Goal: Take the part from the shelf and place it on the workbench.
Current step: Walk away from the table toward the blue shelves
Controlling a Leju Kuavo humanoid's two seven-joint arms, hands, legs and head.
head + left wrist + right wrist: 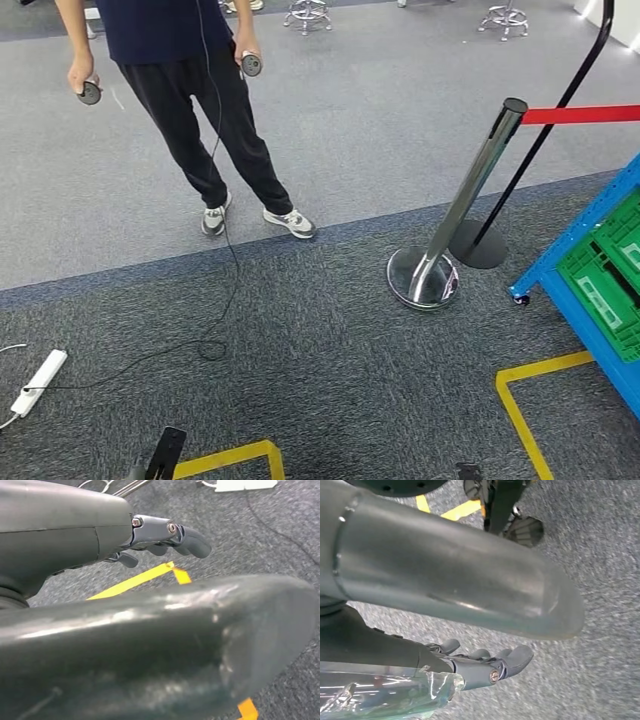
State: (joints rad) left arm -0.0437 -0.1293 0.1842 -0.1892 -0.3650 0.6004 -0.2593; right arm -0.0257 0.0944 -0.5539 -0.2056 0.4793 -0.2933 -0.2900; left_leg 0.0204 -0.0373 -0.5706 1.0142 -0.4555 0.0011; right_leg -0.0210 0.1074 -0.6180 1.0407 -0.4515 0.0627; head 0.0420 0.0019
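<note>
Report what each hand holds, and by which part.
Left hand: nothing. Right hand: a clear plastic wrap lies against it; whether it is gripped cannot be told.

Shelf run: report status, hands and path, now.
Left hand open, holding nothing. Right hand open, clear wrap beside it. Blue shelf at right, green crates on it; part not identifiable. Stanchion and a person stand nearby.

Grey smooth thumb [188,640], darker fingers [188,540], silver screw at knuckle.
</note>
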